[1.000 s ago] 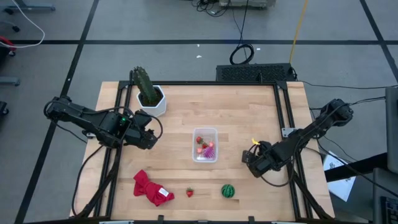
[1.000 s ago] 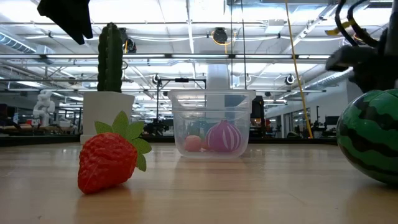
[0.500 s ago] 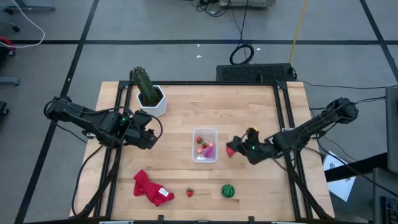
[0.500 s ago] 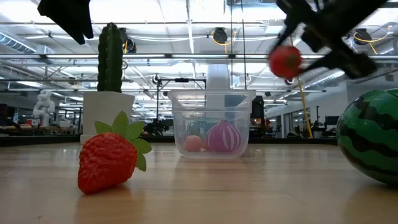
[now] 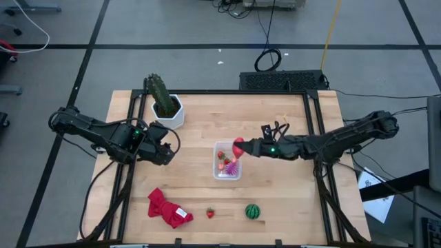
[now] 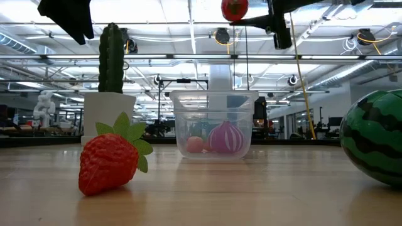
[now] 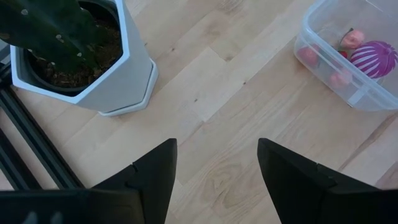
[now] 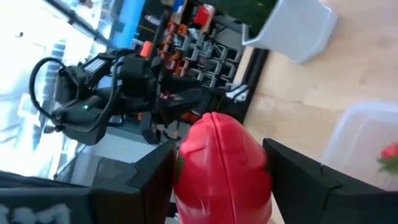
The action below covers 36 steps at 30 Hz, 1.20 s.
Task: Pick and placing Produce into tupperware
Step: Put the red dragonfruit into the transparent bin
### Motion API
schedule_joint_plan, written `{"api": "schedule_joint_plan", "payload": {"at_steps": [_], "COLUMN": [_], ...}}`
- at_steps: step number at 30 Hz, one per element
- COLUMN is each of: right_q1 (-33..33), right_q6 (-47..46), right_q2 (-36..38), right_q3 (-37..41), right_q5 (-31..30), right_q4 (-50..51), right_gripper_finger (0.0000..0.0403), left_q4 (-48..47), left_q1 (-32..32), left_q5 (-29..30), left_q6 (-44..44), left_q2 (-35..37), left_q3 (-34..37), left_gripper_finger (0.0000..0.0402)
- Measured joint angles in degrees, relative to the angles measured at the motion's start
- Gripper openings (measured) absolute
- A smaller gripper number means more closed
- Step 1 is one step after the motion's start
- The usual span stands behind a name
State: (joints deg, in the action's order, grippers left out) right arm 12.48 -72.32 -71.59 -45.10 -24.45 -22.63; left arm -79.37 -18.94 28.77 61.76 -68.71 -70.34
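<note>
Grey floor (image 5: 207,62), black tape lines, cables.

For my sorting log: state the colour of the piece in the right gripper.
Red; the piece shows best in the right wrist view, clamped in the right gripper.

Clear glossy plastic tupperware (image 6: 214,123) (matt pale wood table (image 5: 275,200))
</note>
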Motion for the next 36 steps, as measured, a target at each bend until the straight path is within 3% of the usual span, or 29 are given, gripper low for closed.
{"api": "schedule_joint_plan", "payload": {"at_steps": [9,14,25,36], "right_q1": [-1.29,-2.13,-5.73,-5.94], "right_q6": [2.53,6.48,13.56,12.28], "right_q2": [-0.96,-4.15,-14.75,-21.11], "right_q3": [-0.16,-4.5,-25.2,-27.5], "right_q5": [2.27,5.55,16.28,18.89], "right_q4": [-2.26,-1.46,24.0,34.79], "right_gripper_finger": [0.0219,0.0219,0.0219,0.0219], "left_q4": [0.0,0.04,0.2,0.17], "left_q1": [0.31,0.85,0.9,0.85], "left_q5": [-0.07,-0.09,-0.34,-0.43], "left_q6": [0.24,0.22,-0.21,-1.27], "left_q2": [0.0,0.0,0.0,0.0], "left_q3": [0.0,0.01,0.02,0.02], "left_gripper_finger": [0.023,0.023,0.023,0.023]}}
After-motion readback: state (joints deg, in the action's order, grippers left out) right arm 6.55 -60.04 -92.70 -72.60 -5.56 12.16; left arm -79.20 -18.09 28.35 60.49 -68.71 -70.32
